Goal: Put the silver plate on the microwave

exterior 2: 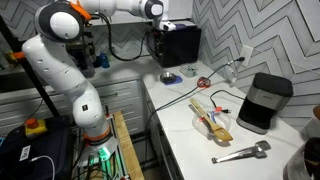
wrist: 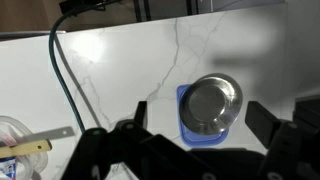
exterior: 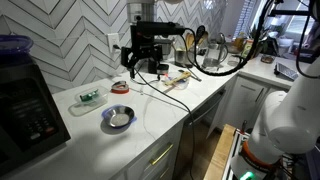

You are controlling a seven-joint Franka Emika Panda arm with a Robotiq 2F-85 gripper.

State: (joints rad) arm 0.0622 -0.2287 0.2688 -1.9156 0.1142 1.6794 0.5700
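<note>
While the claw (exterior: 147, 68) hangs wide open and empty above the counter, the silver plate (exterior: 118, 117) lies below it, nearer and leftward, on a blue piece (wrist: 182, 108). The microwave (exterior: 25, 110) stands farther left.

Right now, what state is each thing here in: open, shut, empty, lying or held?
Plate: upright, empty, resting on the blue piece, not held.
Blue piece: flat on the counter, under the plate.
Microwave: door shut.
Gripper: open, empty, above the plate.
Cable: lying loose across the counter.
</note>
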